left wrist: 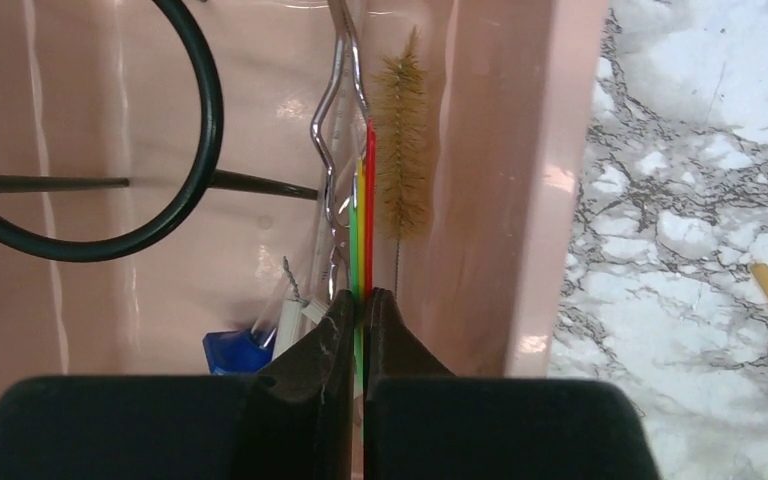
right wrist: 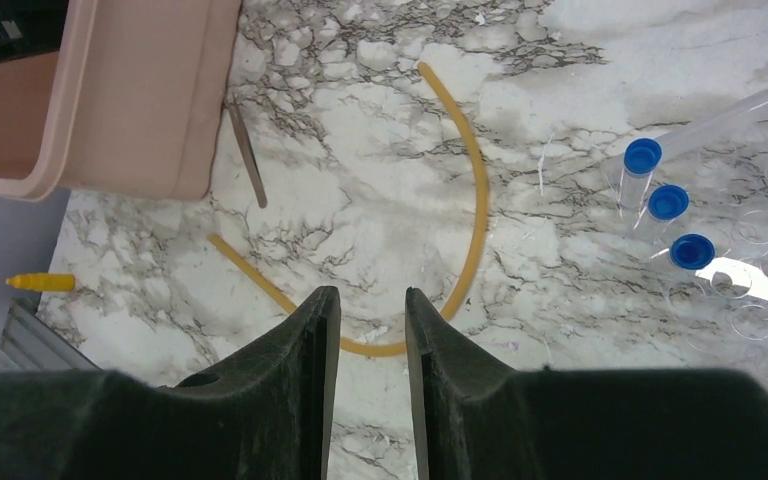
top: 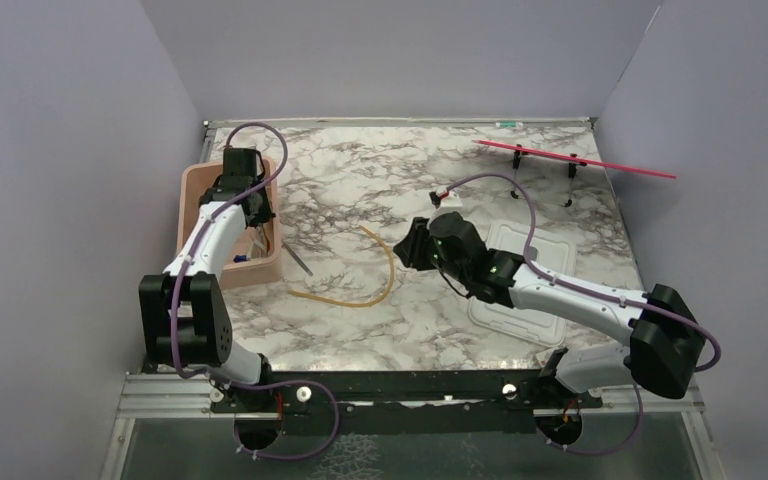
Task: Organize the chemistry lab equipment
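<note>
My left gripper point(left wrist: 362, 295) is inside the pink tub point(left wrist: 490, 150), shut on a thin bundle of green, yellow and red sticks point(left wrist: 365, 200). In the tub below it lie a black wire ring point(left wrist: 205, 130), metal tongs point(left wrist: 332, 120), a brown bristle brush point(left wrist: 402, 150) and a blue-based vial point(left wrist: 235, 352). My right gripper point(right wrist: 372, 295) hangs open over the curved amber tubing point(right wrist: 478, 220) on the marble top, with nothing between its fingers. Three clear blue-capped tubes point(right wrist: 668, 202) lie to its right.
A thin grey metal rod point(right wrist: 248, 155) lies beside the tub's outer wall. A small yellow piece point(right wrist: 40, 283) sits by the table's edge. The white lid point(top: 550, 245) lies under the right arm. A pink bar on black stands point(top: 570, 158) is at the back right.
</note>
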Robot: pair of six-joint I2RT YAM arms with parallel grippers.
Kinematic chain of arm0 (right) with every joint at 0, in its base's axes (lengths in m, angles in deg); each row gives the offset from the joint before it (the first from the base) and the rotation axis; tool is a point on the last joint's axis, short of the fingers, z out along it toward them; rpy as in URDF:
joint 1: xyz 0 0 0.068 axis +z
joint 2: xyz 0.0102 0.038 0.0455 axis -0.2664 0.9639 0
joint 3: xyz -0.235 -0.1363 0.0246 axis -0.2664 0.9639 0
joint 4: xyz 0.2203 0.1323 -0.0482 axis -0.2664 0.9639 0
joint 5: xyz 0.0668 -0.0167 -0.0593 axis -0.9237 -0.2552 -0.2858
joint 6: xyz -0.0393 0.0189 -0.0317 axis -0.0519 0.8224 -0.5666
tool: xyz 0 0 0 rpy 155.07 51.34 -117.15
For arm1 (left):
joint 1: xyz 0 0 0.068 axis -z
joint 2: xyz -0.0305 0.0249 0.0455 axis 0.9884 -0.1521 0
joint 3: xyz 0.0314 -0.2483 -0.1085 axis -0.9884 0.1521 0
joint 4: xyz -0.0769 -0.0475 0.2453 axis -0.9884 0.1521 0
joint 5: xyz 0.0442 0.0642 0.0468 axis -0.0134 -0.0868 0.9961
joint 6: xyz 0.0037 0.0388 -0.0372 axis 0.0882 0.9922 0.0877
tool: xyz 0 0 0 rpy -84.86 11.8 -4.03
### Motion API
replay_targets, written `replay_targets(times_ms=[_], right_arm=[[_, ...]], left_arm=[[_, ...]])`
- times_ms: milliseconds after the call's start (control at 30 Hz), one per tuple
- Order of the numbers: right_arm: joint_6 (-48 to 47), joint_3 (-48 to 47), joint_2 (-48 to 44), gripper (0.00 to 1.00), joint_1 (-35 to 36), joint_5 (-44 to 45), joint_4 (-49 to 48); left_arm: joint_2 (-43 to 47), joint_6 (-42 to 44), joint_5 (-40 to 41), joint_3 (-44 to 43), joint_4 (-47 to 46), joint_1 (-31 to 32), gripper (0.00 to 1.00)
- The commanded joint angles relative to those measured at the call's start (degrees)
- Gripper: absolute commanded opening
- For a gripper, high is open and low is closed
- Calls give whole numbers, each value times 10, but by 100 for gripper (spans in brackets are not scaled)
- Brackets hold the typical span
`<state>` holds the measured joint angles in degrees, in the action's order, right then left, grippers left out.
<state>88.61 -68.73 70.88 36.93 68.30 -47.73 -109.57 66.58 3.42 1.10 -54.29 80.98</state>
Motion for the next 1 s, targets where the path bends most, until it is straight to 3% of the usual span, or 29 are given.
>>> replay_targets(times_ms=[0,167,333,533,700,800,967], right_arm=[[3,-1,14,34,-3,-9,-34],[-2,-5,29,34,-3,-8,-35],[-4,-5,26,34,-3,-6,-34],[-3,-5,19,34,-3,4,-27],[-1,-6,11,34,-3,16,-16],[2,-4,2,34,-3,30,-10],[56,0,-23,35,-3,130,71]], left_arm=[[-6,-10,-11,4,-31,-14,9],[11,-17,-12,3,-31,-14,24],[57,-28,-16,-4,-15,-14,32],[134,-63,-28,-30,22,0,34],[182,-91,-34,-31,20,106,36],[190,-105,-95,-18,2,151,38],[183,-162,-149,51,-69,236,44]])
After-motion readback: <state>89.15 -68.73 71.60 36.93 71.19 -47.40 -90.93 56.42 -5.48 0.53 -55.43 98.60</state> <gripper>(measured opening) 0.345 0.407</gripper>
